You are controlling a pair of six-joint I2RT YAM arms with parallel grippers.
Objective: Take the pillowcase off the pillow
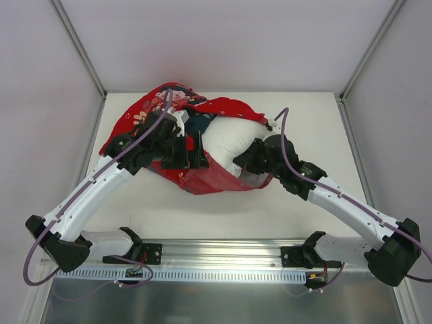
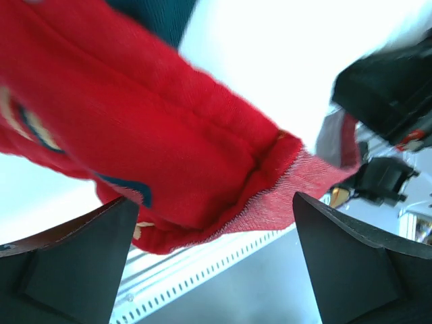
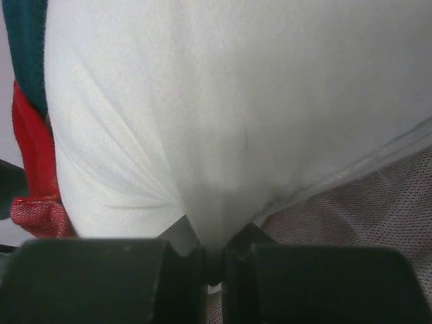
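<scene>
Clearly, the right pincer (image 3: 214, 260) clamps the pillow (image 3: 236, 101), while the pillowcase (image 2: 169, 148) hangs within the wide-open left pincer (image 2: 212, 202).

Left arm (image 1: 101, 185): rises from its base toward the left end of the pillow (image 1: 226, 143), elbow far out left of the pillow, wrist bent in across it. Left gripper (image 1: 191, 160) sits at the pillow's left edge with jaws spread wide. In the wrist view its fingers (image 2: 67, 270) are far apart, with the pillowcase (image 2: 169, 148) hem between them, unclamped.

Right arm (image 1: 344, 202): stretches low from the right of the pillow, elbow far right, wrist angled in at the pillow's near-right corner. Right gripper (image 1: 246, 162) is clamped tight on a fold of the pillow. In the wrist view its fingers (image 3: 101, 277) nearly meet, with white fabric pinched between them.
</scene>
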